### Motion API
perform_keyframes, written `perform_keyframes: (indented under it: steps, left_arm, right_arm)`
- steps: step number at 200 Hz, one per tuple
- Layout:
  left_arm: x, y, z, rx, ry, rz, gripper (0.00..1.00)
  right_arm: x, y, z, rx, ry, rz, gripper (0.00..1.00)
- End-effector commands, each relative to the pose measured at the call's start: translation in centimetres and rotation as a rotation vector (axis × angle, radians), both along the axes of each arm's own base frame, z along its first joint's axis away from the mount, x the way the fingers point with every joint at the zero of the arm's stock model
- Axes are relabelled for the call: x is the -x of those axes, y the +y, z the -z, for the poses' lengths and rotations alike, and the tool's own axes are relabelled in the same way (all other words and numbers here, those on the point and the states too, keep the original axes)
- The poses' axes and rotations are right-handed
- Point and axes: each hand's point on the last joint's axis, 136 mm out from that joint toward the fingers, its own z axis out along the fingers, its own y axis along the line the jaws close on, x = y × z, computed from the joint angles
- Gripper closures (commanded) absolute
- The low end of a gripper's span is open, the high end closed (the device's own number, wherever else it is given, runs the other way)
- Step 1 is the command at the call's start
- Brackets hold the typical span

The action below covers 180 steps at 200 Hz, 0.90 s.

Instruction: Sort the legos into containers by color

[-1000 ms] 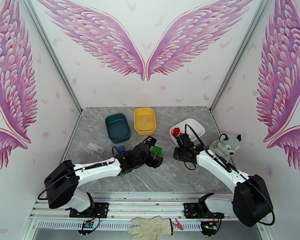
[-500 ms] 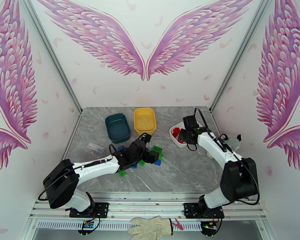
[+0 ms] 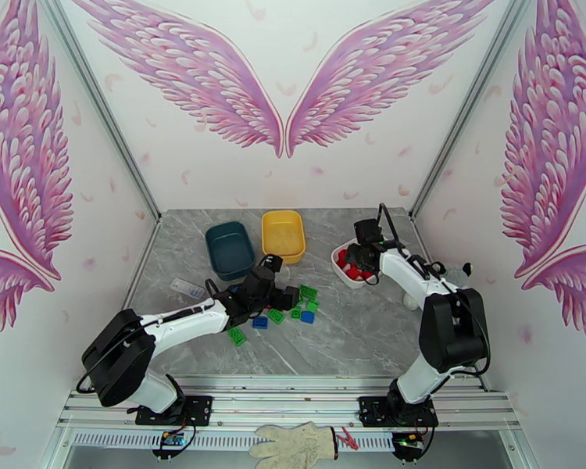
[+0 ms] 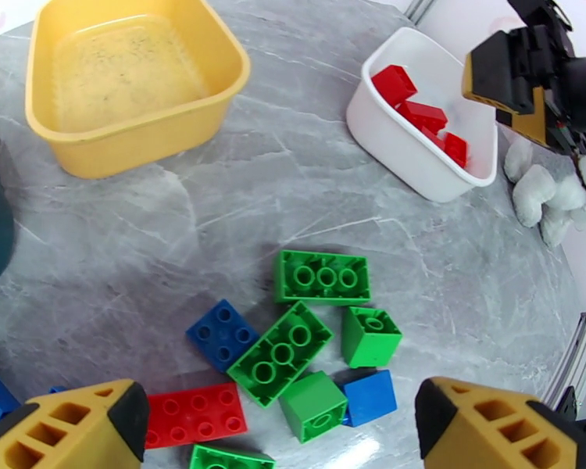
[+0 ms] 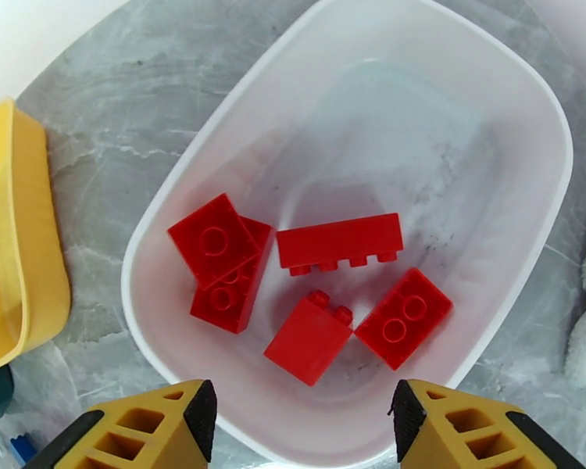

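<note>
Legos (image 4: 281,353) partly sorted: five red in white tub (image 5: 527,228) under empty, spread right claw (image 5: 301,416); yellow tub (image 4: 137,142) & teal tub (image 3: 229,248) look bare; green, blue & one red on worktop (image 4: 215,205) below wide, empty left claw (image 4: 281,408).

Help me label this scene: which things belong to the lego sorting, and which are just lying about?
Job: red legos in the white tub; loose green, blue and red legos; teal tub; yellow tub.
Lying about: clear plastic piece; plush toy; glove.
</note>
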Motion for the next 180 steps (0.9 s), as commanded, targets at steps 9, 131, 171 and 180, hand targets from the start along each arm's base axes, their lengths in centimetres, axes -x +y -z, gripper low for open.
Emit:
perform_keyframes:
  steps: [9, 131, 171, 180]
  left_arm:
    - [-0.5, 1.7, 0.8, -0.062, 0.009, -0.052, 0.1]
    - [-2.1, 2.2, 5.4, -0.236, 0.108, -0.041, 0.12]
    - [-2.3, 2.0, 6.9, -0.32, 0.157, -0.006, 0.18]
    - [-2.3, 2.0, 6.9, -0.338, 0.166, 0.002, 0.17]
  right_arm:
    - [1.8, 5.7, -2.8, -0.076, -0.091, -0.172, 0.39]
    - [12.4, 10.7, -3.0, -0.101, -0.187, -0.467, 0.28]
    - [12.5, 11.1, -2.8, -0.117, -0.171, -0.484, 0.28]
    - [12.5, 11.0, -2.8, -0.111, -0.168, -0.481, 0.29]
